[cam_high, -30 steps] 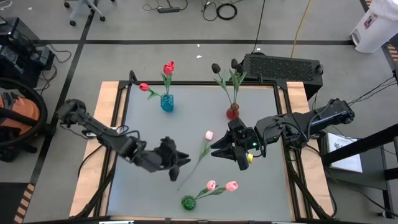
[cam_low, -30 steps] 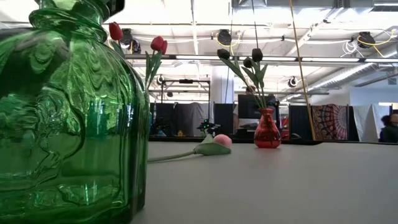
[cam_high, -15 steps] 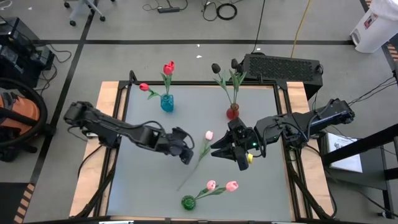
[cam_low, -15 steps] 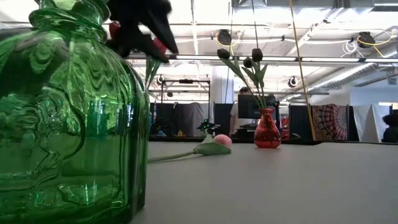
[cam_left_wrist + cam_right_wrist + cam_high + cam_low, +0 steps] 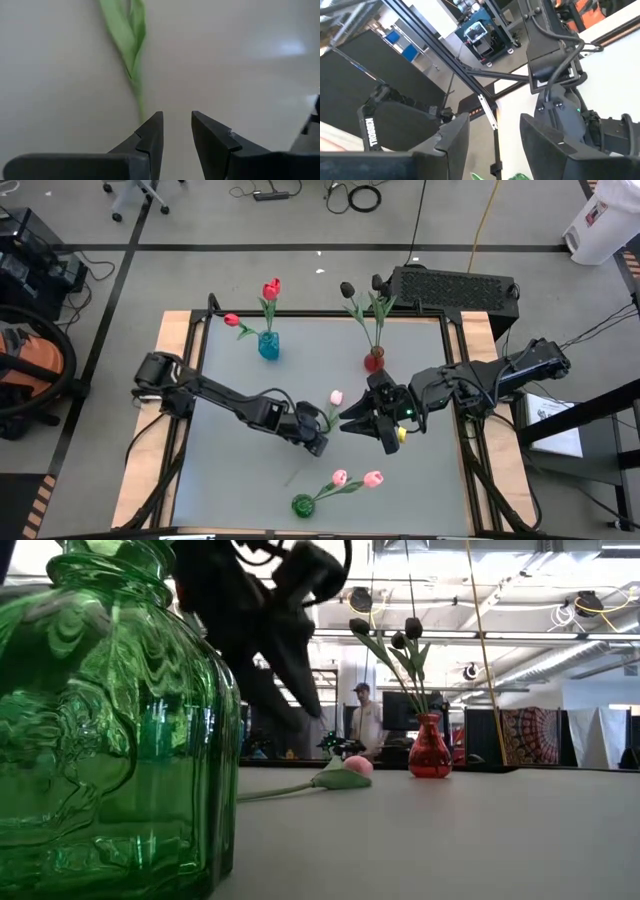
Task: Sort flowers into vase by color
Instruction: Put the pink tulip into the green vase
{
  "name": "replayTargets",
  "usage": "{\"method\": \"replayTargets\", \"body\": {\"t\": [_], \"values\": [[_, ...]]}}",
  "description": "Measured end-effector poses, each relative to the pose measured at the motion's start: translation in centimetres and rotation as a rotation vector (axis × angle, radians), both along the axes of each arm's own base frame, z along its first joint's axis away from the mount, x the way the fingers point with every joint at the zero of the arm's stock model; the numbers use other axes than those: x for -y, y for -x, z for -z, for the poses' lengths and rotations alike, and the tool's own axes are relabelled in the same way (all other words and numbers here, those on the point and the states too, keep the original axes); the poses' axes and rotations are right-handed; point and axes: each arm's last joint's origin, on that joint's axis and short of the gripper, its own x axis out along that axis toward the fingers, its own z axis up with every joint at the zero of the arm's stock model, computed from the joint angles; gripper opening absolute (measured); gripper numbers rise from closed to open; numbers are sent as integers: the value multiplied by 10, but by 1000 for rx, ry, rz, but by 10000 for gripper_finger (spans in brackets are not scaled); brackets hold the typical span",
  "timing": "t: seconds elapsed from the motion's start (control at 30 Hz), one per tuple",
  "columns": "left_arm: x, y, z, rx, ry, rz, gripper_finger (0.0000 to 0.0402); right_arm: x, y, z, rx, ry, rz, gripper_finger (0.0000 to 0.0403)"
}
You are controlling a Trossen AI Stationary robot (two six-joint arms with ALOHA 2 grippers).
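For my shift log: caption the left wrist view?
Left tool, open, over the table, beside a loose tulip's stem.

A: Where does the loose pink tulip [image 5: 336, 397] lie?
B: Flat on the table; its bud sits between the two grippers, just beside the left gripper [image 5: 318, 446], with the thin stem running past it.
A: And the other flowers?
B: Two pink tulips [image 5: 355, 479] lean from the green vase; three red tulips [image 5: 268, 292] stand in the blue vase; three black tulips [image 5: 362, 286] stand upright in the red vase, beyond the right gripper [image 5: 349, 420].
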Motion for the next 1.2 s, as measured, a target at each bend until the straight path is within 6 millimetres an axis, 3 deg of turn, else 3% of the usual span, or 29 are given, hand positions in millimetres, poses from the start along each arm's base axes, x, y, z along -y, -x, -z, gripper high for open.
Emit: {"method": "replayTargets", "body": {"t": [0.37, 0.67, 1.2], "values": [[-1, -7, 29, -62, -40, -34, 107, 0, 0, 1, -12, 4, 0, 167], [-4, -10, 31, -34, -64, -39, 107, 0, 0, 1, -11, 4, 0, 167], [-30, -15, 31, -32, -119, -68, 107, 0, 0, 1, -11, 4, 0, 167]]}}
